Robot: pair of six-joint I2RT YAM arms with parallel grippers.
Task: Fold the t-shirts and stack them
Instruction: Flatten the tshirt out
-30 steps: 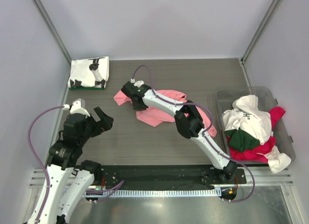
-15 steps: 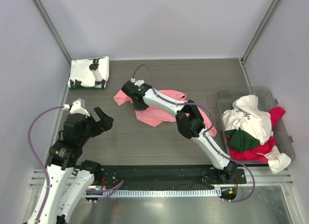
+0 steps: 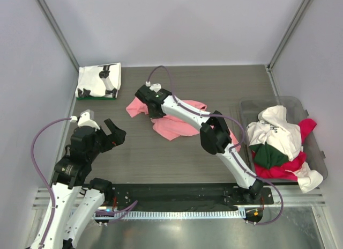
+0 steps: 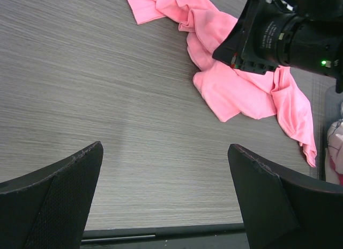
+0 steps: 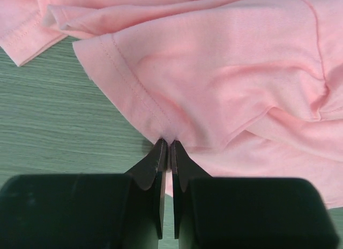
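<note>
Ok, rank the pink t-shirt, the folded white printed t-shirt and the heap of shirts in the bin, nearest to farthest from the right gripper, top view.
1. pink t-shirt, mid-table, its hem pinched in the right gripper.
2. folded white printed t-shirt, far-left corner.
3. heap of shirts in the bin, right edge.

Overall: you have no text, brand or number here that can be read.
Folded white cloth tee with black print: only black blotches, no letters you could make out.
Crumpled white cloth tee in the grey plastic bin: a small dark mark, too small to read.
Black camera housing on the right arm's wrist: faint pale lettering, blurred.
Salmon-pink cloth tee: plain.
</note>
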